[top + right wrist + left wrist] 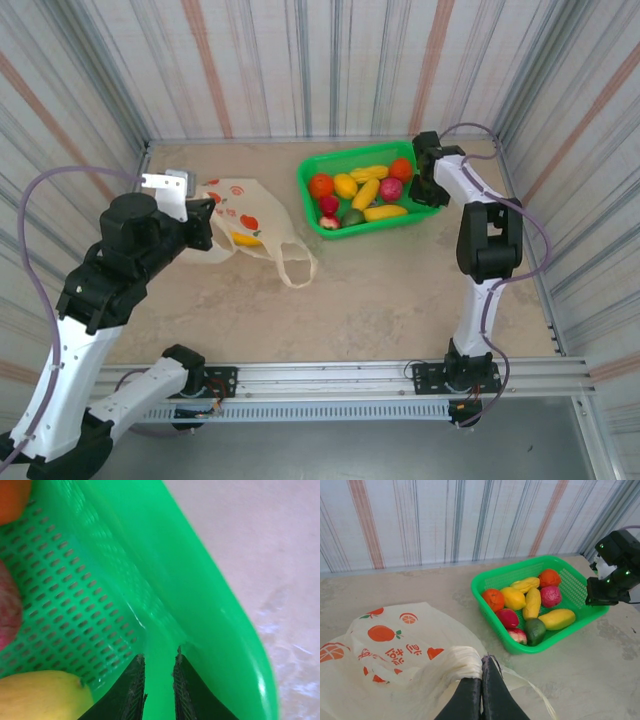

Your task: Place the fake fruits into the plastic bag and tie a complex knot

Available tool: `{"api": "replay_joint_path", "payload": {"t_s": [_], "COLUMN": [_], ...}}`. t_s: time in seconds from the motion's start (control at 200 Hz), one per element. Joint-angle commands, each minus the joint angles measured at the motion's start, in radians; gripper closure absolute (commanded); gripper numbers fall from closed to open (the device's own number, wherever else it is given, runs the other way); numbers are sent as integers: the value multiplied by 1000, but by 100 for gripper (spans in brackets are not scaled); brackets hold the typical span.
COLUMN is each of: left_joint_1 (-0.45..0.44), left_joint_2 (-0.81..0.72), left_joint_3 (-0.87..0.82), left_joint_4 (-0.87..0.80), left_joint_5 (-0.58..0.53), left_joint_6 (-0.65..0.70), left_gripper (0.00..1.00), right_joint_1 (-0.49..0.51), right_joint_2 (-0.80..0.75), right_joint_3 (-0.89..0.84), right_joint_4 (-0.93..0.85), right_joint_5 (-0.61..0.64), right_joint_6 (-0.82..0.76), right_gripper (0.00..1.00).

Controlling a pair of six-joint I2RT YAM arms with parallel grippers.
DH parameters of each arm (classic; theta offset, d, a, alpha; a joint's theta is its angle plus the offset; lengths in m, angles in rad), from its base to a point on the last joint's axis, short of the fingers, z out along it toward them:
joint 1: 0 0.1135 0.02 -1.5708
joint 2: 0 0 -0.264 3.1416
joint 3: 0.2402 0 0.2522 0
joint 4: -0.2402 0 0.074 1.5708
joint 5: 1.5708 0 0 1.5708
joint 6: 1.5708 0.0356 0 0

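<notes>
Green basket (125,555) cropped in right wrist view; right pincer (159,655) pinches wall.

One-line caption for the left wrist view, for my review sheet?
Left gripper pinches the bunched plastic bag; beyond, right gripper at the green basket of fake fruits.

The table (400,290) has a beige, marble-like top, and two things lie directly on it. The plastic bag (245,215) lies partly held up on the left part, cream with red-orange fruit prints, and one loop handle is spread on the surface toward the near edge. The green basket (580,587) stands at the back near the middle, just right of the bag.
</notes>
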Motion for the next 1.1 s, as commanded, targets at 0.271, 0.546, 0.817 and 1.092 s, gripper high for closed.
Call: {"api": "replay_joint_path", "payload": {"t_s": [0.271,0.546,0.817,1.092], "left_joint_1": [-25,-26,-25,-25], "left_joint_2": [26,54,32,23], "left_joint_3": [46,52,71,62], "left_joint_4": [35,37,-21,-39], "left_joint_5": [69,154,104,62], "left_joint_6": [-20,-26,5,24], "left_gripper": [100,100,100,100], "right_joint_1": [-204,160,591,813], "right_joint_2": [-242,-590,-510,-360], "right_joint_3": [-261,-369,-252,-245], "right_joint_4": [-51,220,221,172], "right_joint_5": [358,59,-604,-728], "right_joint_6": [123,-195,-245,-260], "right_gripper": [77,42,31,31]}}
